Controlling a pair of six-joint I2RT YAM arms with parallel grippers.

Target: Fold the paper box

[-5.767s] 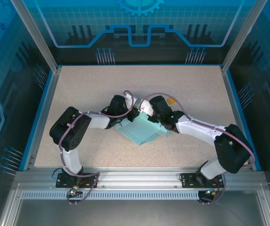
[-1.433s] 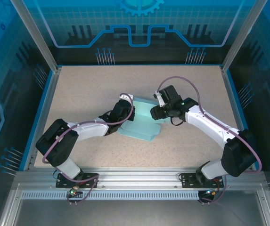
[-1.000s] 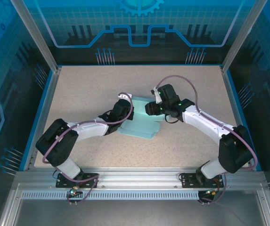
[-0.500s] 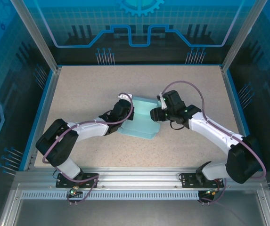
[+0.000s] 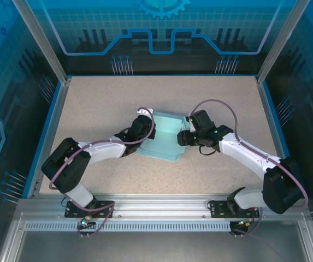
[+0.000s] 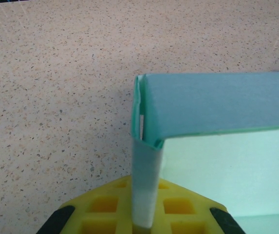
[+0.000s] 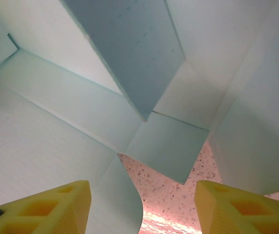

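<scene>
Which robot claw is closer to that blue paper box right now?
Left. The left gripper pinches a wall of the paper box; the right gripper hangs open at its right side, gripping nothing.

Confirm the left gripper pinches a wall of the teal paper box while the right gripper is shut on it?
No. The right wrist view shows the right gripper open beside the paper box; the left gripper does pinch a wall.
</scene>
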